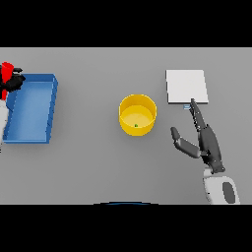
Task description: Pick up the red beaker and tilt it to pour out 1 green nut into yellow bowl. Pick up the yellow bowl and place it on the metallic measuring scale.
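Near the middle of the grey table [88,167] stands the yellow bowl [138,115], upright, with one small green nut [136,125] lying on its floor toward the near side. Toward the far right part of the table sits the metallic measuring scale [186,86], a pale square plate with a small panel on its near edge; bowl and scale are apart, the bowl just to the left of it and a little nearer to me.

My right hand [207,142] hangs over the table near the right side, between the bowl and the right edge. Its fingers [197,114] are stretched out straight, pointing away from me, with the tips reaching the scale's near edge; the thumb [183,143] is spread toward the bowl. It grasps nothing.

Against the left edge of the table lies a blue tray [49,110], open-topped. At its far left corner my left hand [14,81] shows only partly, dark fingers curled round the red beaker [6,75], which is cut off by the left edge of the view.
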Controlling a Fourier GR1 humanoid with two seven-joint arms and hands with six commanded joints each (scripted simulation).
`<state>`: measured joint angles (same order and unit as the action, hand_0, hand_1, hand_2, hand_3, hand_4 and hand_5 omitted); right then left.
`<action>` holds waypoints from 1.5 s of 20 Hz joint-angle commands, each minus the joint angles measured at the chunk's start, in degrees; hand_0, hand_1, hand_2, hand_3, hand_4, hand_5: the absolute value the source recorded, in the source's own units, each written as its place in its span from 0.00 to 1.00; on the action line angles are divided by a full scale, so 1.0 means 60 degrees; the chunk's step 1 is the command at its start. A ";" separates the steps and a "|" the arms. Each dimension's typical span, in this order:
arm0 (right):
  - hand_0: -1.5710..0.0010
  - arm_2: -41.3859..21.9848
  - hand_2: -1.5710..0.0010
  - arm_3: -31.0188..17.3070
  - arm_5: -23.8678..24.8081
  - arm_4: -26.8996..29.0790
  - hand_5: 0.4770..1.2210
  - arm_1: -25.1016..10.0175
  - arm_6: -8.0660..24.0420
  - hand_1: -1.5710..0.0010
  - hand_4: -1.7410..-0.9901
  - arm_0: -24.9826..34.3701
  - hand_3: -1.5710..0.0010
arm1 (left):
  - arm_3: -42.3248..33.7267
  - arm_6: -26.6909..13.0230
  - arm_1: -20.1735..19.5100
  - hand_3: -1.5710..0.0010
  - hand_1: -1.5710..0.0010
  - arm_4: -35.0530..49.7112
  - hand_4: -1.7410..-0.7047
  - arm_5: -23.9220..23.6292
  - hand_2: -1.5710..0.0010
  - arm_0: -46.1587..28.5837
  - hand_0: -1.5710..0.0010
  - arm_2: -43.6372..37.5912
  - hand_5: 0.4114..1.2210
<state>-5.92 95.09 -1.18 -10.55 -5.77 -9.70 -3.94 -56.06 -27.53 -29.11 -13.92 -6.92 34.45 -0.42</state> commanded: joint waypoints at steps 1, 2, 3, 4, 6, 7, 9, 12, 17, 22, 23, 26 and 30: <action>1.00 -0.0004 1.00 -0.0029 -0.0016 0.0001 0.26 -0.0003 0.0103 1.00 0.78 0.0091 1.00 | -0.0280 -0.0264 0.0038 0.00 0.00 0.0024 0.00 -0.0032 0.00 -0.0158 0.00 0.0032 0.63; 1.00 0.0024 1.00 -0.0009 -0.0048 0.0089 0.26 0.0009 0.0182 1.00 0.78 0.0140 1.00 | -0.0595 -0.0658 0.0018 0.00 0.00 0.0106 0.08 0.0042 0.00 -0.0279 0.00 0.0009 0.56; 1.00 0.0051 1.00 -0.0032 -0.0122 0.0165 0.26 -0.0024 0.0070 1.00 0.78 0.0048 1.00 | -0.0931 -0.0807 0.0043 0.03 0.00 0.0175 0.21 0.0158 0.03 -0.0501 0.00 0.0067 0.50; 1.00 0.0023 1.00 0.0048 -0.0070 0.0136 0.26 0.0017 0.0164 1.00 0.78 0.0121 1.00 | -0.1285 -0.0522 -0.0089 0.16 0.14 0.0363 0.36 0.0643 0.19 -0.0720 0.07 0.0144 0.45; 1.00 -0.0030 1.00 -0.0035 -0.0009 0.0022 0.26 0.0062 0.0091 1.00 0.79 0.0096 1.00 | -0.1826 -0.0440 -0.0179 0.46 0.45 0.1033 0.59 0.1463 0.48 -0.0968 0.40 0.0051 0.36; 1.00 0.0038 1.00 -0.0057 -0.0052 0.0098 0.26 0.0001 -0.0084 1.00 0.79 0.0037 1.00 | -0.1975 -0.0509 -0.0204 0.57 0.56 0.1369 0.67 0.1765 0.58 -0.1046 0.52 -0.0052 0.34; 1.00 -0.0030 1.00 0.0116 -0.0050 0.0095 0.26 0.0050 -0.0102 1.00 0.78 -0.0086 1.00 | -0.1938 -0.0661 -0.0465 0.72 0.72 0.1180 0.80 0.2234 0.73 -0.1081 0.69 0.0213 0.30; 1.00 -0.0016 1.00 0.0025 0.0072 -0.0101 0.25 -0.0021 0.0006 1.00 0.78 -0.0073 1.00 | -0.1665 -0.0823 -0.0548 0.86 0.86 0.0802 0.88 0.2466 0.86 -0.0999 0.84 0.0562 0.27; 1.00 -0.0085 1.00 0.0053 0.0234 -0.0331 0.22 0.0014 0.0329 1.00 0.80 0.0115 1.00 | -0.1602 -0.0396 -0.0561 0.95 0.95 0.0453 0.93 0.2101 0.96 -0.0838 0.95 0.0646 0.27; 1.00 -0.0603 1.00 -0.0042 -0.0557 -0.1215 0.25 -0.1065 0.0534 1.00 0.87 0.0920 1.00 | -0.2033 0.0057 -0.0312 0.98 0.98 0.0874 0.91 0.1858 0.99 -0.0949 0.98 0.0386 0.30; 1.00 -0.0777 1.00 -0.0140 -0.0682 -0.1653 0.25 -0.1400 0.0683 1.00 0.85 0.1162 1.00 | -0.2161 0.0116 -0.0282 0.99 0.99 0.0909 0.91 0.1835 0.99 -0.1080 0.99 0.0391 0.31; 1.00 -0.1571 1.00 -0.0475 -0.0940 -0.3131 0.21 -0.2116 0.0838 1.00 0.81 0.2054 1.00 | -0.2340 -0.0072 -0.0109 0.99 0.99 0.0909 0.91 0.1749 0.99 -0.1158 0.99 0.0479 0.33; 1.00 -0.2563 1.00 -0.0903 -0.1723 -0.4406 0.21 -0.2867 0.0537 1.00 0.78 0.3337 1.00 | -0.2268 -0.0137 -0.0058 1.00 1.00 0.0937 0.90 0.1774 1.00 -0.1154 1.00 0.0473 0.34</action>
<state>-21.29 89.69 -11.50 -36.97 -22.95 -6.50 16.13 -69.68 -28.43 -29.44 -8.30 3.72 27.55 2.43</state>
